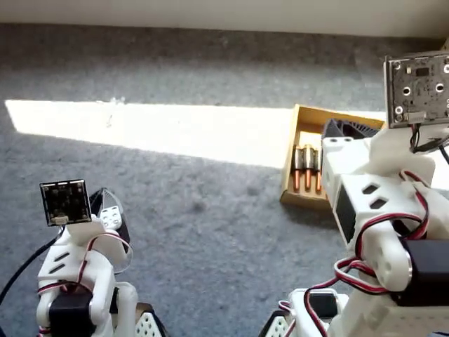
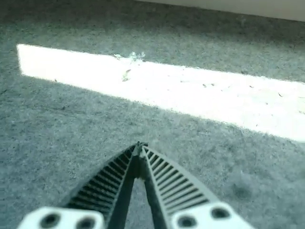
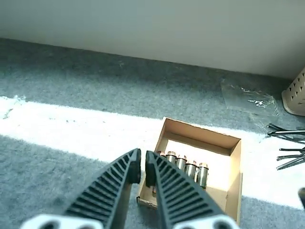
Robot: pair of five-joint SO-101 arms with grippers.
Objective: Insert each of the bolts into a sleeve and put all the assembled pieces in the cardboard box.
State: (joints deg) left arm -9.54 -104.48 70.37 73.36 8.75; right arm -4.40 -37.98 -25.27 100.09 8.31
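The cardboard box (image 1: pixel 303 119) lies on the grey carpet at the right, and several assembled bolt-and-sleeve pieces (image 1: pixel 307 167) lie side by side inside it. In the right wrist view the same box (image 3: pixel 234 157) shows beyond my right gripper (image 3: pixel 143 166), with the pieces (image 3: pixel 186 166) in a row against its near wall. My right gripper is shut and holds nothing, hovering above and short of the box. My left gripper (image 2: pixel 139 149) is shut and empty over bare carpet at the left, far from the box. In the high view the left arm (image 1: pixel 77 232) sits low at the front left.
A bright strip of sunlight (image 1: pixel 147 130) crosses the carpet. Crumpled clear plastic (image 3: pixel 248 95), black cables (image 3: pixel 288 143) and a pale basket corner (image 3: pixel 295 95) lie beyond the box. The right arm's body (image 1: pixel 393 232) covers the box's right part in the high view.
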